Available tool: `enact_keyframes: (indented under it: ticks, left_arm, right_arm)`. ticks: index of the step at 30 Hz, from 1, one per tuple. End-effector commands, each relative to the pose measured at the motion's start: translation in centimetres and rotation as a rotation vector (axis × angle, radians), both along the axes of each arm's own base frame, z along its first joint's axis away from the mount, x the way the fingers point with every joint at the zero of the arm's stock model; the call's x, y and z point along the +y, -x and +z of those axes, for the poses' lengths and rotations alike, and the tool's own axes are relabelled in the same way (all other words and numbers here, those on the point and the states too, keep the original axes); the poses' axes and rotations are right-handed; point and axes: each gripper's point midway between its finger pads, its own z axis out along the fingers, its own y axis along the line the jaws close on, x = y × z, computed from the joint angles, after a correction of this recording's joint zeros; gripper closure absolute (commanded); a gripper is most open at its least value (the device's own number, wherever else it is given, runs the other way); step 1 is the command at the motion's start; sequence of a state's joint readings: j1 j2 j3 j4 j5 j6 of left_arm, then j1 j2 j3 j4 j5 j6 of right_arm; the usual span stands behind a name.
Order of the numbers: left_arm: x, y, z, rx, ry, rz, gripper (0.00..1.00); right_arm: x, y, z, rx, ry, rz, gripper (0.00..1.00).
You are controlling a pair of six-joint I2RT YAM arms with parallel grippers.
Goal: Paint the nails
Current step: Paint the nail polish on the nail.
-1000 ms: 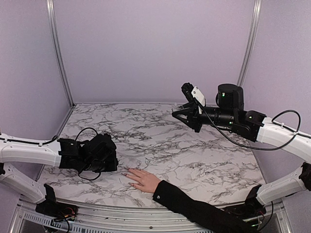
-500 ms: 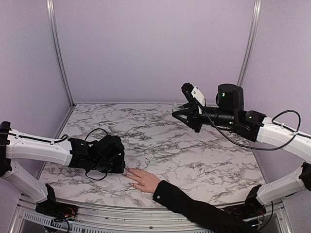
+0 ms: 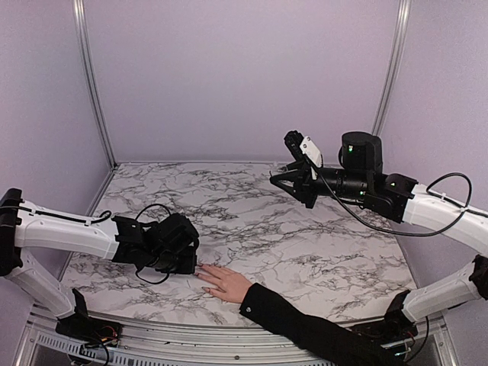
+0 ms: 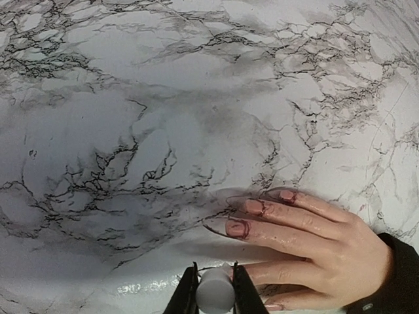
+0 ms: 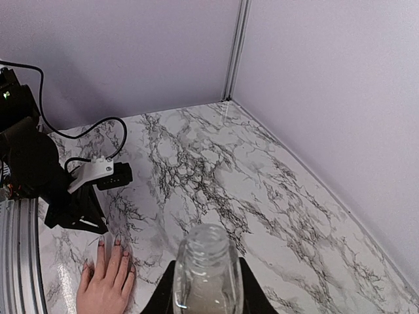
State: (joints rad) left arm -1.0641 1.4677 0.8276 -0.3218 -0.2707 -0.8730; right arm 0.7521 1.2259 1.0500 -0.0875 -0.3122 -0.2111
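Nails (image 4: 237,228): tiny glossy ovals with reddish smears, on a pale hand (image 4: 308,242) lying flat near the table's front edge; three show clearly.
Sleeve (image 3: 305,328): black cloth, one.
Left gripper (image 4: 215,280): two black fingers clamped on a smooth white cylinder (image 4: 215,293), just beside the nails.
Right gripper (image 5: 208,291): closed round one clear glass bottle (image 5: 207,258), mouth open, high over the far right.
Table (image 3: 305,244): white marble with black veins; wide bare room behind the hand.
Walls (image 3: 244,76): plain lilac, on three sides.
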Motion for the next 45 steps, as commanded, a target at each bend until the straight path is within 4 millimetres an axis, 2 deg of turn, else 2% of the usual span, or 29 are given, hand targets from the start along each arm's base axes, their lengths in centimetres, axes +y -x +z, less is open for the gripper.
enact_keyframes:
  ticks: [1, 18, 22, 26, 36, 45]
  left_arm:
    - [0.9, 0.3, 0.1, 0.006, -0.027, 0.025, 1.00]
    - [2.1, 0.2, 0.1, 0.002, -0.043, 0.081, 1.00]
    - [1.9, -0.1, 1.5, -0.044, 0.003, 0.077, 1.00]
    - [0.7, -0.2, 3.0, -0.082, 0.077, 0.035, 1.00]
    - [-1.5, -0.2, 1.4, -0.029, 0.034, -0.048, 1.00]
    - [-0.3, -0.2, 0.1, 0.008, -0.012, -0.003, 1.00]
  right_arm:
    - [-0.3, -0.2, 1.7, -0.031, -0.023, -0.009, 1.00]
    - [-0.3, -0.2, 1.7, -0.030, -0.022, -0.009, 1.00]
    - [-0.3, -0.1, 1.7, -0.030, -0.022, -0.008, 1.00]
    - [-0.3, -0.1, 1.7, -0.033, -0.022, -0.009, 1.00]
    - [-0.3, -0.2, 1.5, -0.032, -0.020, -0.009, 1.00]
    - [-0.4, -0.2, 1.3, -0.033, -0.013, -0.014, 1.00]
